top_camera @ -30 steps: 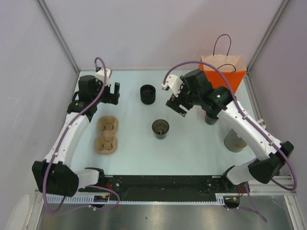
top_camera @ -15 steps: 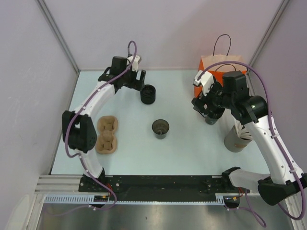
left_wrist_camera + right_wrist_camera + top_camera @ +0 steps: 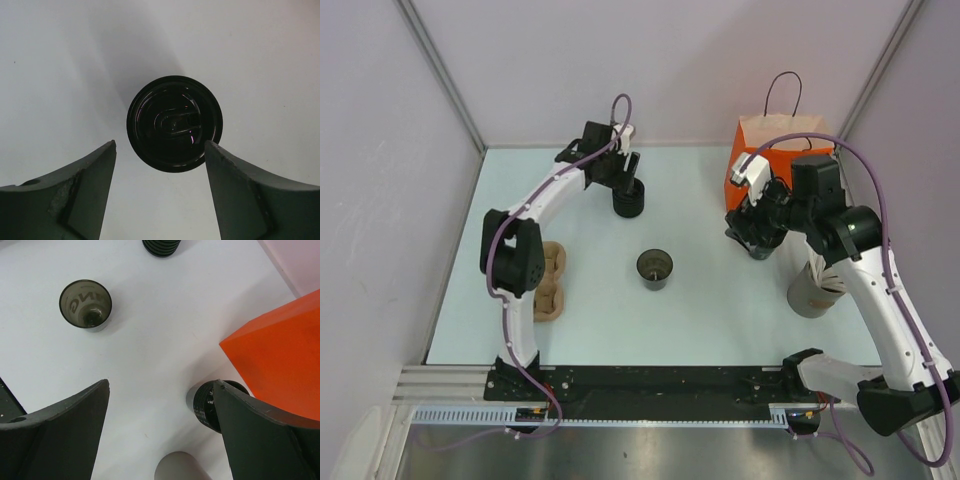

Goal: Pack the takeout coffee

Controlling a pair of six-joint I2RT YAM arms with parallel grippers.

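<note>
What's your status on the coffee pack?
Left gripper open, either side of the lidded black cup, no grip yet. Right gripper open, above a second black cup beside the orange bag. Nothing between jaws and cup.

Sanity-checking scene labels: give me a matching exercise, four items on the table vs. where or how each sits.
Things:
1. lidded black cup
2. open black cup
3. orange bag
4. pulp tray

Places/states:
a. middle of the table, no lid
b. far right corner
c. under the left gripper, lid on
d. left side, brown

Pairs: 1-c, 2-a, 3-b, 4-d
</note>
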